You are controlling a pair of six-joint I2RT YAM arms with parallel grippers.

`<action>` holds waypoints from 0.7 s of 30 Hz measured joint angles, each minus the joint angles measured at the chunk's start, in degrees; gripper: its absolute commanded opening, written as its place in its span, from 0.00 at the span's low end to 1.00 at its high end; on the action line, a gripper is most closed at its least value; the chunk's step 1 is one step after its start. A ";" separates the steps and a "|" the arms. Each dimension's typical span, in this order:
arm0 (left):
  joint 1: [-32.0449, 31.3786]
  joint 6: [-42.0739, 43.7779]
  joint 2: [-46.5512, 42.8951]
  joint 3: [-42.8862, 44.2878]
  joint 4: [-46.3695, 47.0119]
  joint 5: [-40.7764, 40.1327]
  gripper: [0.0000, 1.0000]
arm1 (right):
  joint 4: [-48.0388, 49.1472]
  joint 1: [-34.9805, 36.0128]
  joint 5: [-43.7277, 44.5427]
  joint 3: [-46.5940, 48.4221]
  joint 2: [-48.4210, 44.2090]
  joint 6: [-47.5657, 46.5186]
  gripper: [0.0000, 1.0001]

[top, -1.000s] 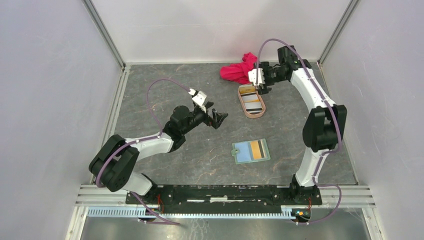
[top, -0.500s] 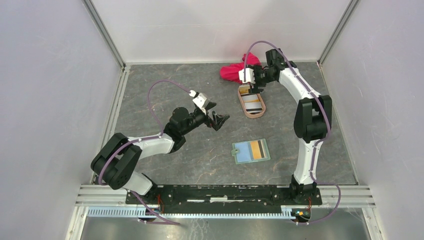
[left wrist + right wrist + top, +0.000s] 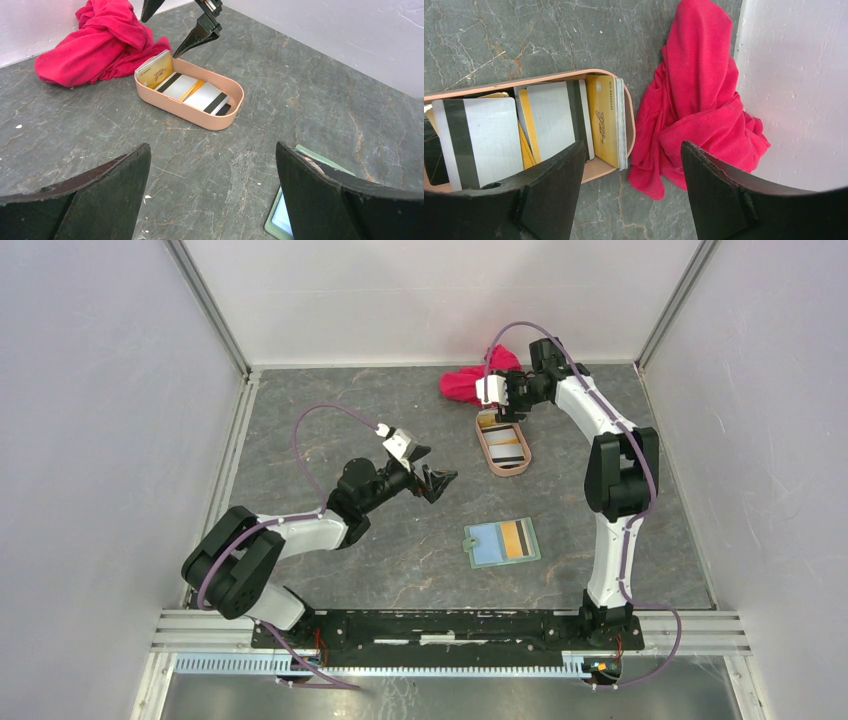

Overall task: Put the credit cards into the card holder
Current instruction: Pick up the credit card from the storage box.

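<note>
Setting: a dark grey stone-patterned bench [image 3: 300, 420] closed in by plain pale walls on three sides.
Tray: a pinkish-tan oval tray [image 3: 489, 448] sits towards the far right of the bench, just beside a crumpled red cloth [image 3: 465, 385] at the back wall.
Cards: the credit cards [image 3: 549, 120] lie in the tray. The grey ones with black stripes lie flat over yellow ones, and a thin stack fronted by a gold card leans on edge at the end nearest the cloth.
Card holder: the card holder [image 3: 503, 542] lies folded open on the bench near the front centre, well apart from the tray. It is pale blue inside, with orange and dark bands showing on its right half.
Right claw: the right claw [image 3: 631, 150] hangs over the cloth end of the tray, jaws apart and nothing gripped. One finger is at the tray rim by the gold card and the other is over the cloth. Whether either touches, I cannot tell.
Left claw: the left claw [image 3: 212, 150] is spread fully wide and empty. It is raised above bare bench left of centre, facing the tray.
</note>
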 measured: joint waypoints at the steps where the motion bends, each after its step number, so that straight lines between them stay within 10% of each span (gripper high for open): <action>1: 0.00 0.00 0.00 -0.20 0.09 -0.20 1.00 | 0.20 0.00 0.02 0.11 0.09 0.00 0.75; 21: 0.00 0.00 -0.02 -0.57 0.66 -0.37 1.00 | 4.46 0.07 1.57 2.47 7.41 2.91 0.67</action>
